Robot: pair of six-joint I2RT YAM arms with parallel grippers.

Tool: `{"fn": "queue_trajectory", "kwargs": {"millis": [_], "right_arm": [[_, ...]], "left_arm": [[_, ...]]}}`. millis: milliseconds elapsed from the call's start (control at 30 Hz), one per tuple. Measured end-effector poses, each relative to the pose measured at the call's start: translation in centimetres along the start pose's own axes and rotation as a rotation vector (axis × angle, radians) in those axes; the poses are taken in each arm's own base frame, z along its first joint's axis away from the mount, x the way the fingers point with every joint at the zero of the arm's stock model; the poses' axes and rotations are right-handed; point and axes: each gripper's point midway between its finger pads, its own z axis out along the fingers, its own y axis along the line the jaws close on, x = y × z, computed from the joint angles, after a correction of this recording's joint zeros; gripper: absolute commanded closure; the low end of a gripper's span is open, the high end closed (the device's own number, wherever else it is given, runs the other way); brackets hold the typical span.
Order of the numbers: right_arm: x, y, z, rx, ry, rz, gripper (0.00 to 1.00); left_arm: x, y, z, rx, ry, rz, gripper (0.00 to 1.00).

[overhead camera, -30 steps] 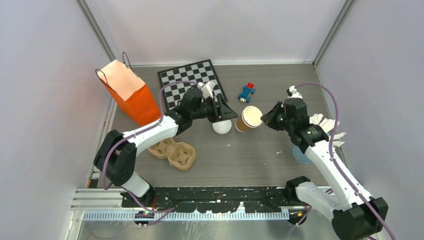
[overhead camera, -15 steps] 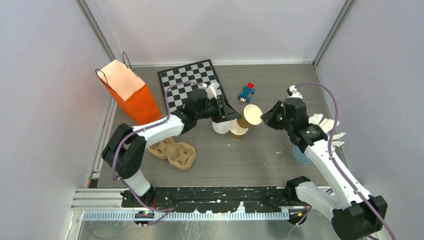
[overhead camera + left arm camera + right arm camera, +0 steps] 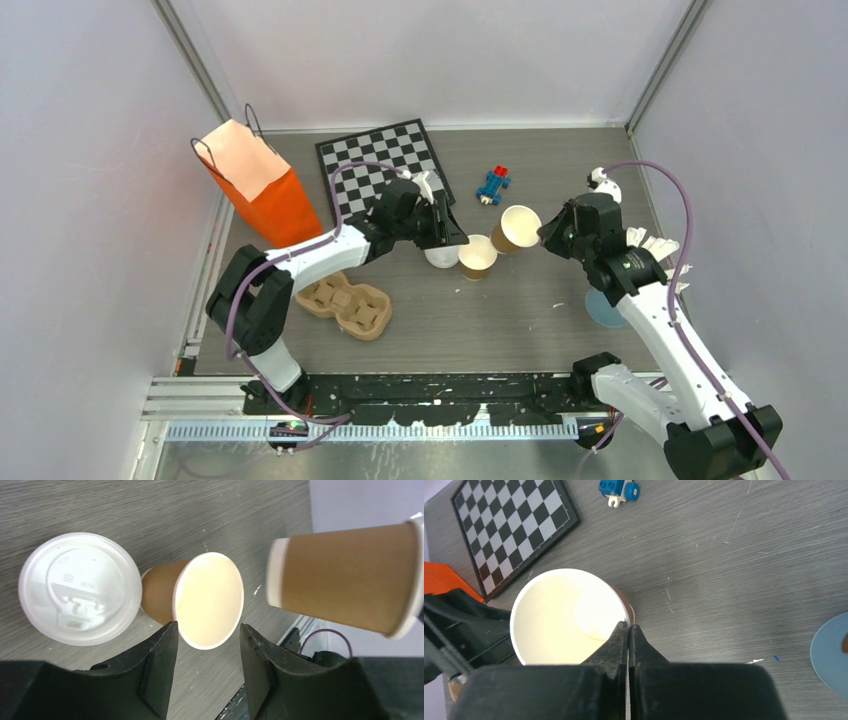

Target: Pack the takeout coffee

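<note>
Top external view, set against a second back: then only one brown cup on show, low at the right pincer (image 3: pixel 545 235); now two. Raised kraft cup (image 3: pixel 518 228) carried up and to the right, clear of the desk (image 3: pixel 520 330), tipped on its side with the open mouth turned away from the left arm. Standing kraft cup (image 3: pixel 477 257) left upright on the desk, just beside the white plastic lid (image 3: pixel 438 257). Reads as a nested pair pulled apart, though that is a judgement and no more. For the task: two separate cups to handle, neither capped, neither in the pulp tray (image 3: pixel 348 305) nor in the orange paper bag (image 3: pixel 262 190), so packing hardly begun.

Right pincer closed tight, pinching the raised kraft cup's wall at the rim. Left pincer (image 3: pixel 455 238) half spread, plainly holding nothing. From the left wrist, fingers either side of the standing kraft cup's near rim, contact impossible to settle.

Both cups small, brown kraft outside, cream inside, with a rolled white rim, and apparently empty. Lid round, translucent white, sip tab uppermost; flat on the desk or capping a third cup, cannot tell.
</note>
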Motion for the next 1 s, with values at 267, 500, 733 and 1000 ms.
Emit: {"fn": "queue_trajectory", "kwargs": {"millis": [267,500,733,1000], "right_arm": [[-1.7,0.4,-3.9,-0.043,-0.066,-0.009,1.00],[-1.9,0.0,-6.9,-0.069,-0.102,-0.027,1.00],[-2.0,0.2,-8.5,-0.099,-0.117,-0.042,1.00],[-0.4,1.0,-8.6,-0.157,-0.039,-0.059,1.00]], "left_arm": [[0.4,1.7,1.7,-0.075,0.054,0.041,0.58],[2.2,3.4,3.9,-0.121,0.122,0.047,0.69],[2.3,1.7,6.3,-0.046,0.139,0.041,0.71],[2.6,0.1,8.5,0.051,0.160,-0.002,0.45]]}}
